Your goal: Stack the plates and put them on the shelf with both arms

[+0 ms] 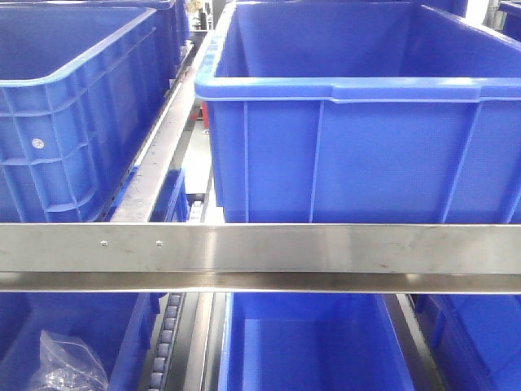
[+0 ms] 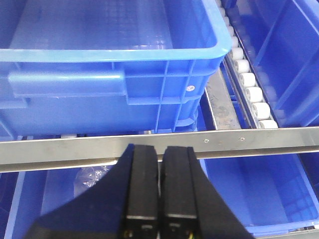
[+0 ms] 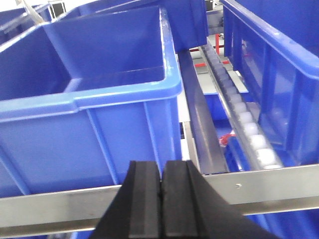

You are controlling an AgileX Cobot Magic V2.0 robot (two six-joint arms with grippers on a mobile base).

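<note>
Left gripper (image 2: 159,184): black fingers pressed together, holding nothing.
Right gripper (image 3: 161,199): black fingers closed, empty.
Shelf rail (image 1: 260,248): brushed steel, long and flat, just beyond both grippers.
Roller track (image 2: 249,84): white plastic wheels.
Crates (image 1: 358,122): blue ribbed plastic, behind the rail.
Plates: not visible in any of the 3 views.
Progress: apparently not begun; stacking and shelving remain.

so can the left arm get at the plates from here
Probably not. No plates show in any view. The left gripper is shut and empty, facing the shelf rail and a blue crate, so it has nothing to reach for.
</note>
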